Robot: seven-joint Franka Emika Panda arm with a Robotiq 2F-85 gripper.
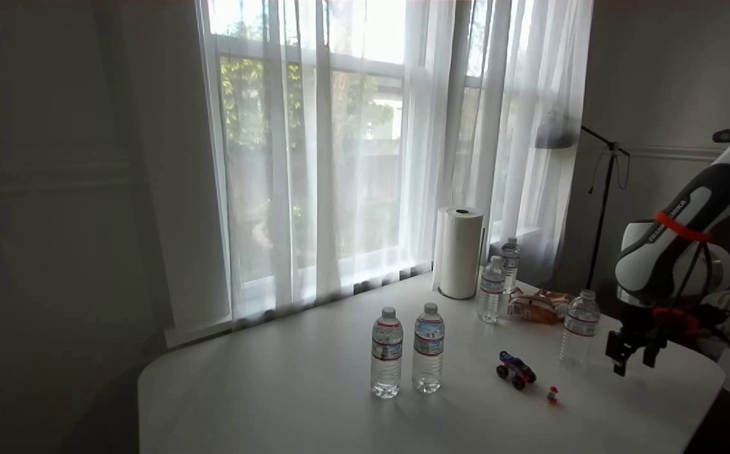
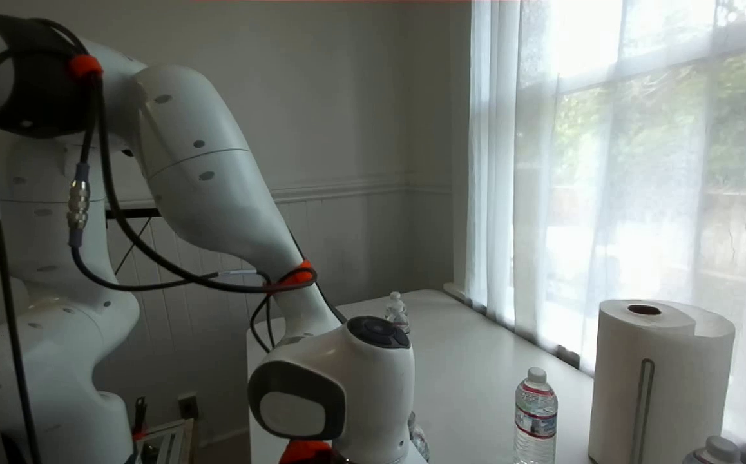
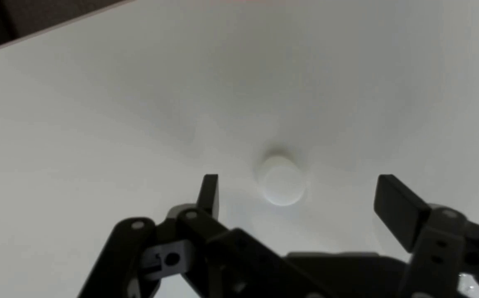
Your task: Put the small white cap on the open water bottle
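Note:
The small white cap [image 3: 283,185] lies on the white table, between and beyond my open fingertips in the wrist view. It sits closer to the left finger and touches neither. My gripper [image 3: 297,188] is open and empty above the table. In an exterior view the gripper [image 1: 635,361] points down near the table's right end. A clear water bottle [image 1: 580,328] stands upright beside it; its top is too small to tell whether it is open. In an exterior view the arm partly hides a bottle [image 2: 419,438], and the gripper is out of view.
Two bottles stand mid-table [image 1: 387,353] [image 1: 428,347]. Two more [image 1: 491,290] [image 1: 510,265] stand by the paper towel roll [image 1: 459,252] and snack bag [image 1: 536,307]. A toy truck [image 1: 516,371] and small figure [image 1: 552,395] lie nearby. The table edge [image 3: 57,27] shows upper left.

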